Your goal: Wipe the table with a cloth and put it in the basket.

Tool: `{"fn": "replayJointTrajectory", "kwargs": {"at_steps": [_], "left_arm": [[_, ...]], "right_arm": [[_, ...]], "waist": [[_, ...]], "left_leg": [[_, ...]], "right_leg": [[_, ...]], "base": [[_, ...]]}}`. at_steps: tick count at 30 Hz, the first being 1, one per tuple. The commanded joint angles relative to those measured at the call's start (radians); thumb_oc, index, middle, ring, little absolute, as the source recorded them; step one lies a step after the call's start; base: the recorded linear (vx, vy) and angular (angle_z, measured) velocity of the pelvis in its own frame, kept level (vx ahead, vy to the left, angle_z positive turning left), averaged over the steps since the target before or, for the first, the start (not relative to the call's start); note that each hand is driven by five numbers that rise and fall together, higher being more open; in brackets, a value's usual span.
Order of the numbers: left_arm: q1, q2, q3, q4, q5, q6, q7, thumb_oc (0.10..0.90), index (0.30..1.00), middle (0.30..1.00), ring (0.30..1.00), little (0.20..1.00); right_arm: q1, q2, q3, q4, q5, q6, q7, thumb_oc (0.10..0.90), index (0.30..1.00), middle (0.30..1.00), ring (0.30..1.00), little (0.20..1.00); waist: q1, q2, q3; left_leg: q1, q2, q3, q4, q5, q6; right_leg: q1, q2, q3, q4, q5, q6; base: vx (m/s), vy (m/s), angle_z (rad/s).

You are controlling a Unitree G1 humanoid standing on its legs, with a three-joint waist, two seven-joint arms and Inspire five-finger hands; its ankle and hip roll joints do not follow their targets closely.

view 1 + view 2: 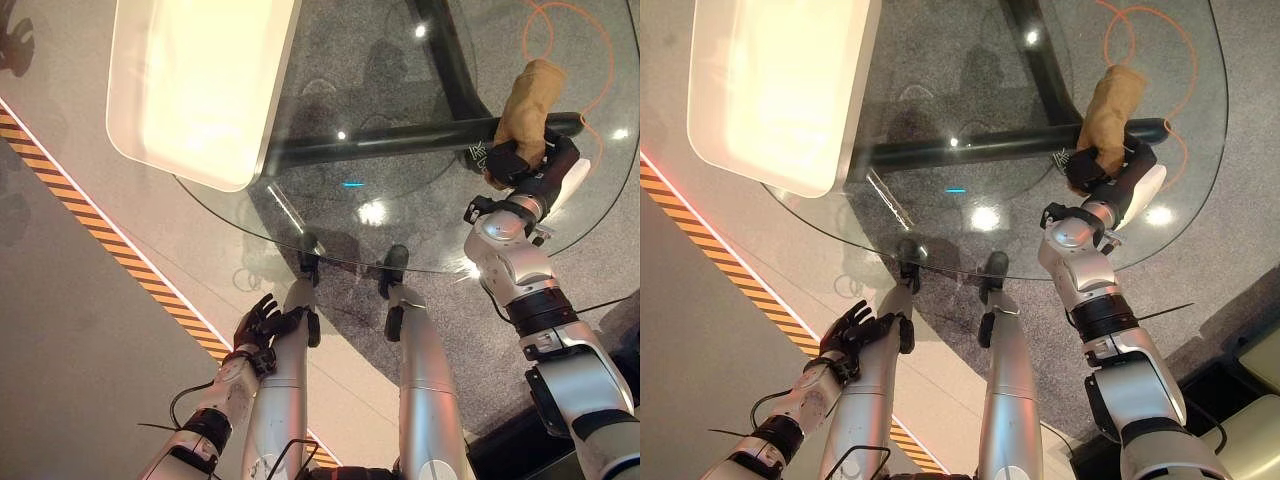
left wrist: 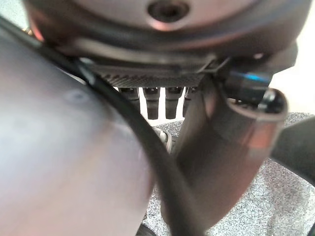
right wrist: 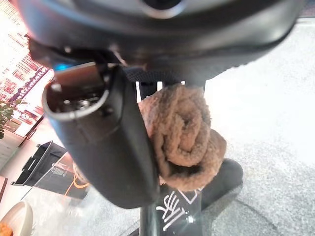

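Observation:
A tan-brown cloth [image 1: 531,98] is bunched up in my right hand [image 1: 512,160], which is shut on it above the right part of the round glass table [image 1: 330,215]. The right wrist view shows the cloth [image 3: 184,132] rolled between thumb and fingers. My left hand [image 1: 262,322] is at the left, about level with the table top, just off its near edge and beside the floor stripe, with its fingers relaxed and holding nothing.
A white rectangular tray-like object [image 1: 195,85] lies on the table's far left part. Black table legs [image 1: 400,135] show through the glass. An orange cable [image 1: 570,30] loops on the grey carpet at the far right. A black-and-orange striped line [image 1: 100,235] runs across the floor.

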Motion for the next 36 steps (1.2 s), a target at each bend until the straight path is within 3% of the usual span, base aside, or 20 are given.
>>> {"fn": "replayJointTrajectory", "kwargs": {"at_steps": [1, 6, 12, 15, 20, 28, 36], "left_arm": [[0.077, -0.074, -0.037, 0.026, 0.000, 0.001, 0.020, 0.800, 0.900, 0.900, 0.900, 0.900], [0.081, -0.076, -0.035, 0.021, 0.005, 0.001, 0.025, 0.800, 0.900, 0.900, 0.900, 0.900], [0.085, -0.077, -0.033, 0.008, 0.008, 0.000, 0.033, 0.800, 0.900, 0.900, 0.900, 0.900], [0.086, -0.079, -0.032, 0.004, 0.013, 0.006, 0.037, 0.800, 0.900, 0.900, 0.900, 0.900], [0.092, -0.087, -0.027, 0.001, 0.028, 0.004, 0.037, 0.800, 0.900, 0.900, 0.900, 0.900], [0.093, -0.091, -0.029, 0.006, 0.043, -0.013, 0.010, 0.800, 0.900, 0.900, 0.900, 0.900], [0.092, -0.093, -0.045, 0.005, 0.044, -0.016, 0.009, 0.800, 0.900, 0.900, 0.900, 0.900]], "right_arm": [[0.034, -0.018, 0.028, -0.105, -0.037, 0.006, 0.013, 0.100, 0.300, 0.300, 0.300, 0.200], [0.039, -0.019, 0.021, -0.124, -0.055, 0.013, 0.011, 0.100, 0.300, 0.300, 0.300, 0.200], [0.023, -0.036, 0.030, -0.178, -0.167, 0.055, 0.040, 0.100, 0.300, 0.300, 0.300, 0.200], [0.009, -0.036, 0.045, -0.192, -0.196, 0.088, 0.092, 0.100, 0.300, 0.300, 0.300, 0.200], [-0.010, -0.006, 0.127, -0.234, -0.286, 0.140, 0.293, 0.100, 0.300, 0.300, 0.300, 0.200], [-0.018, 0.057, 0.260, -0.280, -0.380, 0.113, 0.494, 0.100, 0.300, 0.300, 0.300, 0.200], [-0.025, 0.087, 0.347, -0.298, -0.411, 0.084, 0.605, 0.100, 0.300, 0.300, 0.300, 0.200]], "waist": [[0.005, 0.028, -0.017], [0.007, 0.026, -0.017], [0.010, 0.024, -0.017], [0.014, 0.027, -0.017], [0.025, 0.031, -0.017], [0.037, 0.041, -0.017], [0.043, 0.047, -0.017]], "left_leg": [[-0.045, -0.074, 0.019, 0.183, -0.184, 0.020], [-0.048, -0.075, 0.017, 0.182, -0.185, 0.022], [-0.058, -0.077, 0.015, 0.185, -0.186, 0.023], [-0.061, -0.079, 0.012, 0.187, -0.186, 0.022], [-0.063, -0.082, 0.008, 0.183, -0.183, 0.021], [-0.073, -0.081, 0.013, 0.186, -0.177, 0.017], [-0.083, -0.079, 0.017, 0.187, -0.172, 0.012]], "right_leg": [[-0.021, 0.055, -0.020, -0.149, 0.131, 0.016], [-0.025, 0.054, -0.021, -0.147, 0.132, 0.018], [-0.034, 0.052, -0.023, -0.145, 0.133, 0.022], [-0.038, 0.051, -0.025, -0.143, 0.133, 0.023], [-0.041, 0.044, -0.037, -0.141, 0.127, 0.022], [-0.050, 0.032, -0.054, -0.131, 0.117, 0.021], [-0.062, 0.024, -0.061, -0.127, 0.117, 0.021]], "base": [[0.00, 0.000, 0.00], [0.00, 0.000, 0.00], [0.00, 0.000, 0.00], [0.00, 0.000, 0.00], [0.00, 0.000, 0.00], [0.00, 0.000, 0.01], [0.00, 0.005, 0.07]]}}
